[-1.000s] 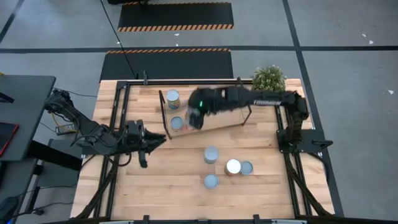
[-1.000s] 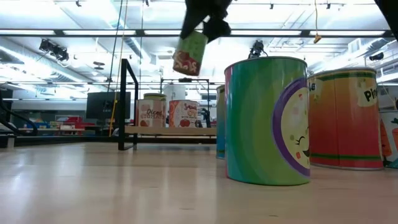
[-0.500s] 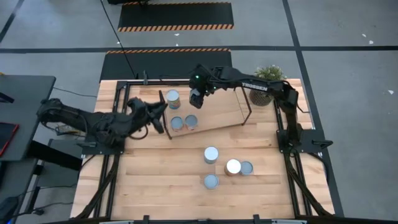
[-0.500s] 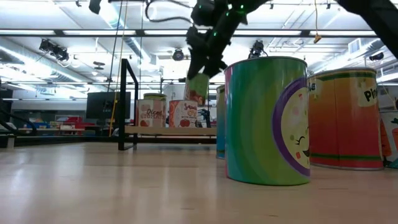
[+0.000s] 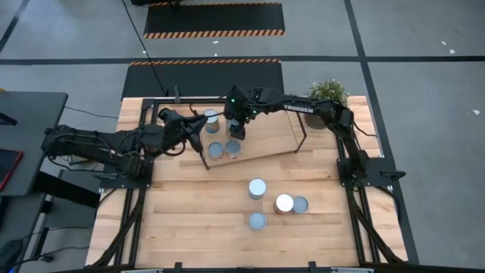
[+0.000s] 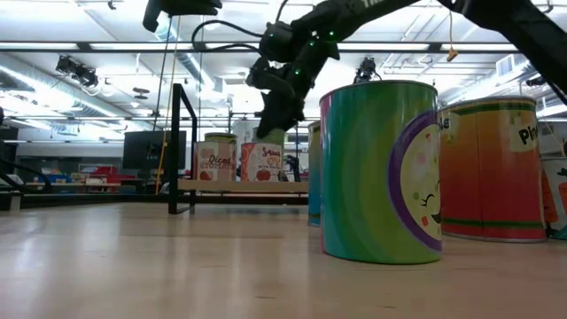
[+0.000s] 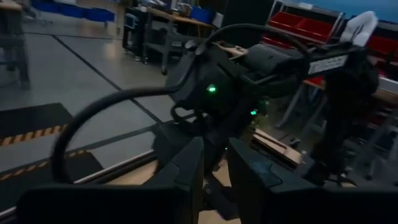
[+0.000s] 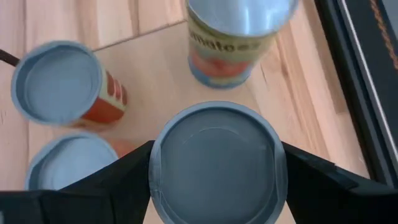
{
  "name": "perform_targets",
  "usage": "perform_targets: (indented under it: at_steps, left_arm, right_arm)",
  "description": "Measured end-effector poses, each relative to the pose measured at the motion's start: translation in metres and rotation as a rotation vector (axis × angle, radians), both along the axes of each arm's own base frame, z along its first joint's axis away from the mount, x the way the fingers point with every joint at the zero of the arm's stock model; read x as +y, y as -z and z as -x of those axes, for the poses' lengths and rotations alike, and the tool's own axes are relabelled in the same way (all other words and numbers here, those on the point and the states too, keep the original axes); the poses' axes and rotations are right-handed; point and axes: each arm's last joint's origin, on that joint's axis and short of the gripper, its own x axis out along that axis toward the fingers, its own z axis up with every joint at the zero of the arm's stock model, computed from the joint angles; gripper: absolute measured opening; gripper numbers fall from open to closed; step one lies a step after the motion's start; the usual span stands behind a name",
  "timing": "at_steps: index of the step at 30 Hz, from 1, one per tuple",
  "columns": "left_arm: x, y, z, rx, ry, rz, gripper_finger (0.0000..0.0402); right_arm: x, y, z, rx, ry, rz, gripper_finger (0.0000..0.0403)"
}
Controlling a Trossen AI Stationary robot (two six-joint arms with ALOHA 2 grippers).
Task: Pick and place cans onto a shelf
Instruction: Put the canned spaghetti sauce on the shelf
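The shelf [image 5: 273, 136] is a light-wood board with black rod frames, at the table's far middle. Three cans stand on its left part [image 5: 211, 120] [image 5: 215, 150] [image 5: 233, 148]. My right gripper [image 5: 234, 127] hangs over that part, shut on a silver-topped can [image 8: 217, 162] with a green label [image 6: 271, 136]. Whether its base touches the board is hidden. My left gripper [image 5: 195, 130] hovers level by the shelf's left frame, fingers [image 7: 193, 171] nearly together with nothing between them. Several loose cans [image 5: 258, 188] [image 5: 284, 202] stand on the near table. My right gripper pinches the can between its two fingers [image 8: 124, 180], one on each opposite side of the wall just below the top rim [image 8: 155, 168]. The fingers come slanting down from above and from the table's right. The can stays upright, top up.
A potted green plant [image 5: 327, 95] stands at the far right corner beside the shelf's right frame [image 5: 303, 136]. Big green [image 6: 381, 173] and orange [image 6: 492, 168] cans fill the low view's near right. Bare tabletop lies at the near left [image 5: 189, 220].
My right gripper has carried the can down and toward the table's far edge, from high above the shelf to level with the standing cans, rolling its wrist. My left gripper has swung toward the far edge, up to the shelf's left frame.
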Motion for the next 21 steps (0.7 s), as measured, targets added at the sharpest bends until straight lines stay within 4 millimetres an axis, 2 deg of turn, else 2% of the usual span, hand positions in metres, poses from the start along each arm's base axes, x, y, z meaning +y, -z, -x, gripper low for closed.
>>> perform_targets:
  at_steps: [5, 13, 21]
  left_arm:
    - [-0.0002, -0.0002, -0.0001, -0.002, 0.005, 0.000, 0.0078]
    - [-0.0004, -0.0005, -0.0002, -0.005, 0.007, 0.001, 0.0078]
    - [-0.0015, -0.0002, -0.0009, -0.003, 0.052, 0.005, 0.0078]
  right_arm:
    - [0.0028, -0.0002, -0.0023, -0.004, -0.070, 0.044, 0.0312]
    - [0.0017, -0.0014, -0.0038, -0.020, -0.091, 0.072, 0.0355]
    - [0.0031, -0.0058, -0.0001, -0.013, -0.075, 0.057, 0.0359]
